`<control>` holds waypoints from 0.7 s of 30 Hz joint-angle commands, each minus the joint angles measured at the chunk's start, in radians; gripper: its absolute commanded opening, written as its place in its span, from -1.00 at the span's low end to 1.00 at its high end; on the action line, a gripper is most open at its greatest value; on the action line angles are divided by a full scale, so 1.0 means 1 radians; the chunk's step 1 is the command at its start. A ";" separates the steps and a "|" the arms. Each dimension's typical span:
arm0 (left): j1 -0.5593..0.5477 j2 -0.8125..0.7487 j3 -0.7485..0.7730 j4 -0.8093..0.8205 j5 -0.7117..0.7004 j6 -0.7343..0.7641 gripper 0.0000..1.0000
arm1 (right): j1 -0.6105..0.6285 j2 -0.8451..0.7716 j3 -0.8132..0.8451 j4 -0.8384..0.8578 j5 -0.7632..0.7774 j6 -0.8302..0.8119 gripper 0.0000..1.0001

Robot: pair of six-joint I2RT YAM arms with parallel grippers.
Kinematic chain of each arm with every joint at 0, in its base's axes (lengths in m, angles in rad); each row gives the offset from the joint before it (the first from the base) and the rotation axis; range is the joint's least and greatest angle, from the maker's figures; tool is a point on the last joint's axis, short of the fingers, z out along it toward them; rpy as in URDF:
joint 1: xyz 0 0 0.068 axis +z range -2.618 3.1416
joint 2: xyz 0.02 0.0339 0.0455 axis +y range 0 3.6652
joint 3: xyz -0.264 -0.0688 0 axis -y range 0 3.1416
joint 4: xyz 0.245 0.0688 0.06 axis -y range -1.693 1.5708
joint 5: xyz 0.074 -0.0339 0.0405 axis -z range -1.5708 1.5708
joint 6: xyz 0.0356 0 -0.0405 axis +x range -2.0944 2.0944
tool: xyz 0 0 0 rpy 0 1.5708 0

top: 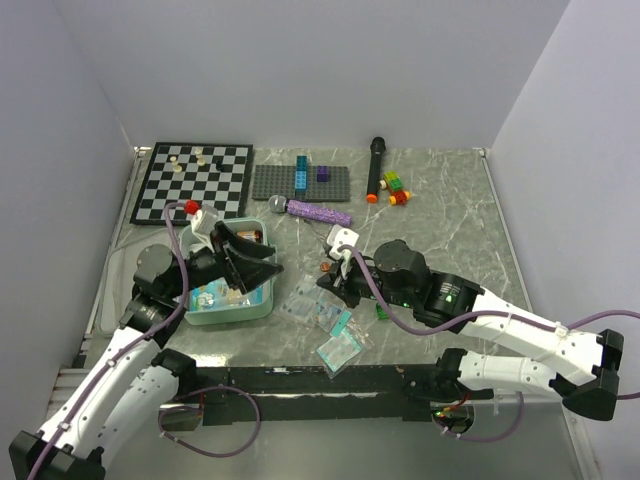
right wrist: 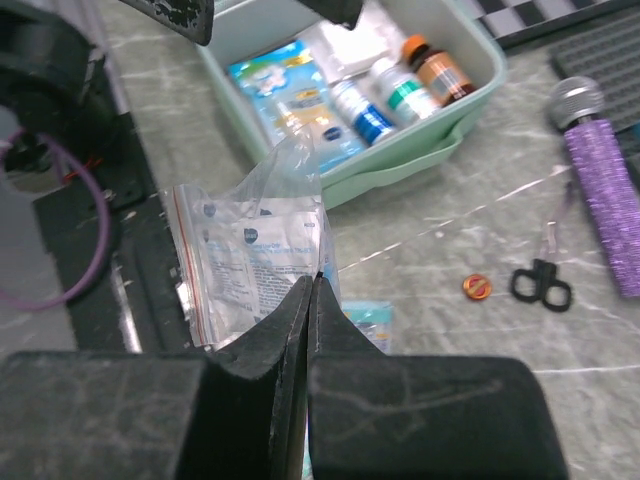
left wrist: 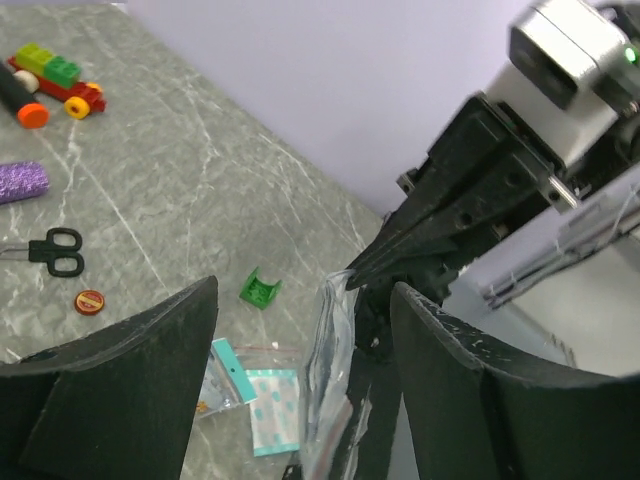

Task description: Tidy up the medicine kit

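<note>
The mint-green medicine kit [top: 262,303] lies open at the left, with small bottles and packets inside [right wrist: 400,85]. My right gripper [right wrist: 315,283] is shut on the edge of a clear zip bag of white sachets [right wrist: 245,258], holding it above the table just right of the kit. My left gripper [left wrist: 300,330] is open over the kit's near right corner. That same bag [left wrist: 328,375] hangs ahead of its two wide-spread fingers, and I see no finger touching it. In the top view the two grippers are still apart.
Two more clear bags of plasters [top: 338,350] [top: 322,316] lie near the front edge. Small scissors [right wrist: 540,283], a red cap [right wrist: 477,287] and a green clip [left wrist: 260,290] lie on the table. Behind are a chessboard [top: 193,180], a grey studded plate [top: 285,186], a purple-handled microphone [top: 315,211], a black microphone [top: 375,168] and toy bricks [top: 395,187].
</note>
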 commanded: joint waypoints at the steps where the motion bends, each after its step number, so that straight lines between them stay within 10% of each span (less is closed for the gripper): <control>1: -0.018 0.012 -0.010 0.080 0.124 0.138 0.47 | -0.004 -0.018 0.056 -0.010 -0.085 0.043 -1.00; 12: -0.173 0.090 0.030 -0.038 0.115 0.264 0.40 | -0.004 0.007 0.106 -0.014 -0.125 0.039 -1.00; 21: -0.185 0.116 0.025 0.002 0.175 0.259 -0.47 | -0.004 0.022 0.126 -0.017 -0.142 0.040 -1.00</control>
